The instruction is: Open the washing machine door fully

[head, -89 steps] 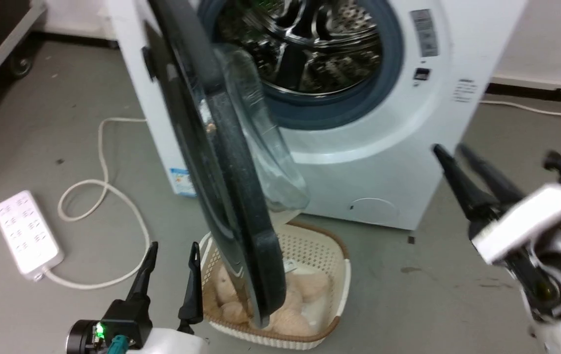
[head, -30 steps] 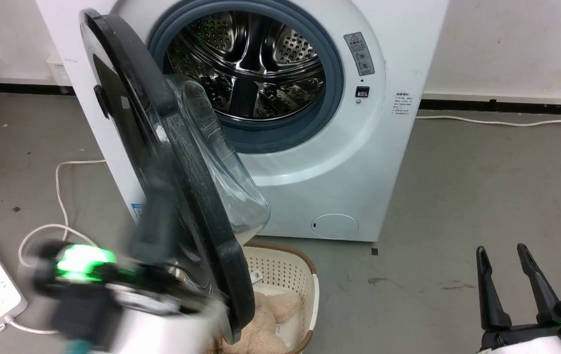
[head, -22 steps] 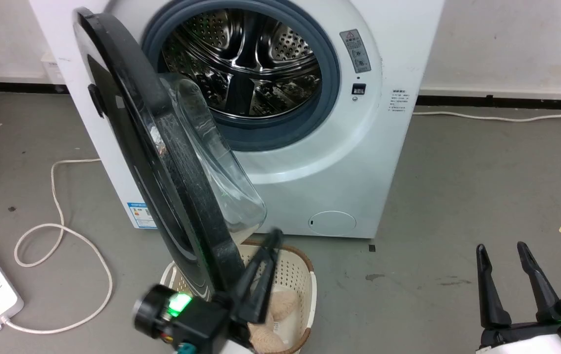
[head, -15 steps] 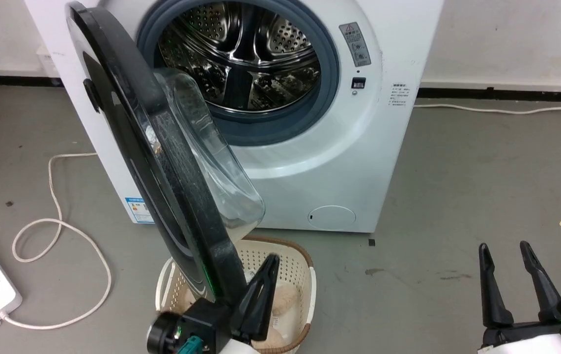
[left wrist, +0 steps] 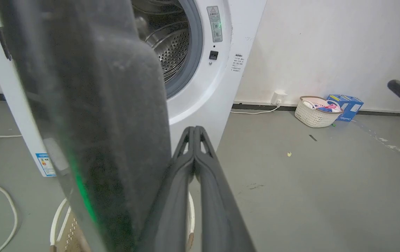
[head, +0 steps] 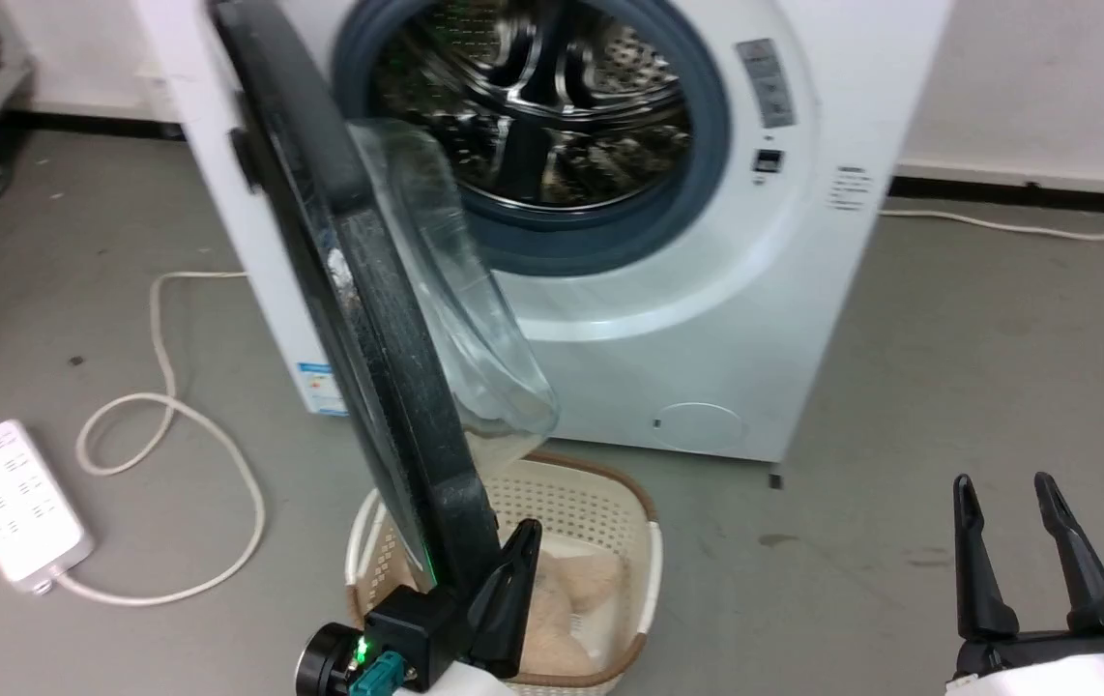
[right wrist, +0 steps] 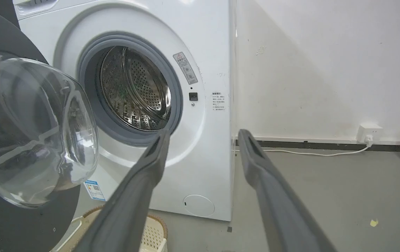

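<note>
Standing out from the machine, the washing machine door [head: 388,348] runs from the upper left of the head view down to bottom centre, its edge toward you, above a basket [head: 647,570]. Your left gripper [left wrist: 194,131] has its fingers pressed together, empty, just right of the door's edge. Your right gripper [head: 1002,483], at lower right, is spread wide and holds nothing.

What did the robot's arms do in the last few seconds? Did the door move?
The left gripper swung from outside the washing machine door to its inner side and shut its fingers, beside the lower rim. The right gripper drew back low, open. The door looks about as far open; the basket stayed under it.
</note>
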